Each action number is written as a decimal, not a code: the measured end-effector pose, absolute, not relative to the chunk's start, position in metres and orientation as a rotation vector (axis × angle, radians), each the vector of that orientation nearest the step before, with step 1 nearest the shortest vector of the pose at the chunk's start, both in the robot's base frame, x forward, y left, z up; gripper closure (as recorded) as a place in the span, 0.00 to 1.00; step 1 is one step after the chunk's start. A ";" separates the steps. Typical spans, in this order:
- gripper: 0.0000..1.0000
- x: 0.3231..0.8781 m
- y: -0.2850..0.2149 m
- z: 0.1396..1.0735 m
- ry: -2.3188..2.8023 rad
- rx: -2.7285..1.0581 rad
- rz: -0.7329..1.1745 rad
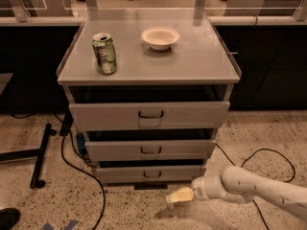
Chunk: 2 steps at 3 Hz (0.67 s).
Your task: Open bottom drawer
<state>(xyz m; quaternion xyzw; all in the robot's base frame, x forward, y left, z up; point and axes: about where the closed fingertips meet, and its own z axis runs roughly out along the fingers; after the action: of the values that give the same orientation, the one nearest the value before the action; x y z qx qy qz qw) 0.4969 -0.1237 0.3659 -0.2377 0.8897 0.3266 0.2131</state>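
The bottom drawer [120, 174] is the lowest and slimmest of three light grey drawer fronts in the cabinet, with a small black handle [152, 174] at its centre. It sits nearly flush, just above the floor. My gripper [175, 196] comes in from the lower right on a white arm. It hangs low over the floor, a little below and to the right of the bottom drawer's handle, apart from it. Its yellowish fingers [181, 194] point left.
The middle drawer [120, 150] and the top drawer [105, 115] stand above. A green can [104, 53] and a white bowl [160, 36] sit on the cabinet top. Black cables [72, 164] and a black stand foot [41, 155] lie on the floor at left; another cable [268, 152] lies at right.
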 end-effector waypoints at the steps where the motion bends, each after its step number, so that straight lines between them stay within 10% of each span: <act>1: 0.00 0.483 -0.115 0.342 2.490 -0.638 0.957; 2: 0.00 0.483 -0.115 0.342 2.489 -0.638 0.958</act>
<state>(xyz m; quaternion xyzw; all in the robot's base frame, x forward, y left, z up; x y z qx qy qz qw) 0.4835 -0.1150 0.3419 -0.2279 0.8897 0.3423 0.1983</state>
